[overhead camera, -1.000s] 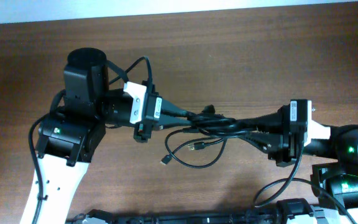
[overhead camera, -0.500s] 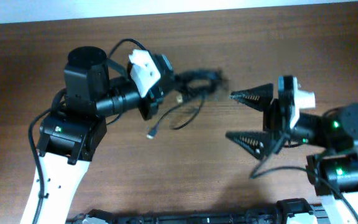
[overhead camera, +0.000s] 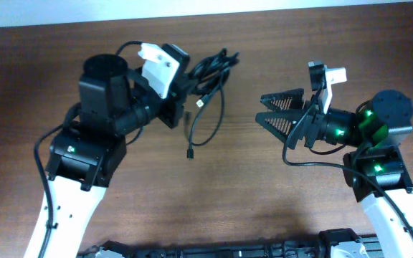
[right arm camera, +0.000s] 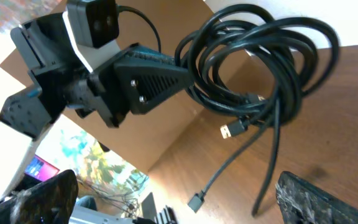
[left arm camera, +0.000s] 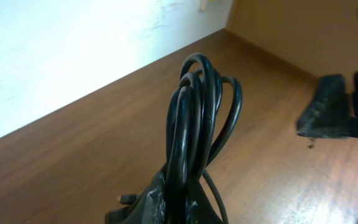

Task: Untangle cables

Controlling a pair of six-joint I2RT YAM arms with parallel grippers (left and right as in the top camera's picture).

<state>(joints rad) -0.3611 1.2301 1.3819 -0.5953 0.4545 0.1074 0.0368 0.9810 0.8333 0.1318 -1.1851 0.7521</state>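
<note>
The cables (overhead camera: 210, 66), thin black cords bunched in loose loops, are pinched in the left tool (overhead camera: 191, 77), loose ends with small plugs hanging below it, well apart from the spread right tool (overhead camera: 260, 109).

Brown wood-grain tbl (overhead camera: 264, 208), matte, soft light. White wall (left arm camera: 55, 56) along far edge, v. bright, washed out. Tan wall (left arm camera: 303, 31) meets it at corner (left wrist view).
</note>
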